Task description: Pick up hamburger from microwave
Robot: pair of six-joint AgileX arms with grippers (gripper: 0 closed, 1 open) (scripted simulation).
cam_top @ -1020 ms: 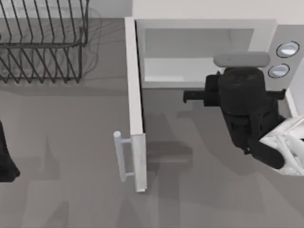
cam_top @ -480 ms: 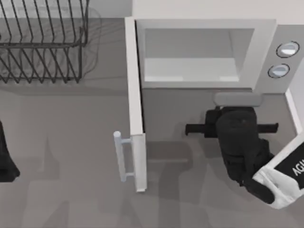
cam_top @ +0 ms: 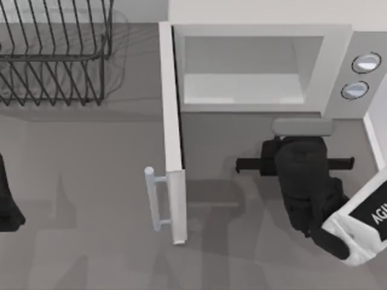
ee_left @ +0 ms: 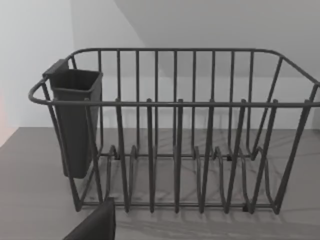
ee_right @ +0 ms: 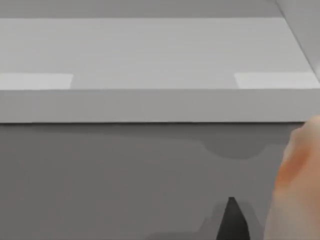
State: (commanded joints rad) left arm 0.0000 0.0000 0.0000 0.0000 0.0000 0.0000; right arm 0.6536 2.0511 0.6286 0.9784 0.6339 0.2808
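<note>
Our right tool (cam_top: 294, 128) hangs just outside the open microwave (cam_top: 254, 66), closed on the hamburger (ee_right: 295, 185), so we judge the pick essentially done. Our left arm sits parked at the desk's left edge.

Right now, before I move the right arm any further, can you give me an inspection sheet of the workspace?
Surface: grey table, bare in front of the microwave.
Job's things: microwave at the far right, door swung fully open; hamburger out of the oven, close to the right wrist camera; grip not confirmed.
Clutter: black wire dish rack far left, with a dark cutlery cup hung on one end.
Hands: right hand on the table side of the oven's opening; left arm parked at the table's left edge.
Cables: nothing seen.
Surroundings: pale wall behind the rack.
</note>
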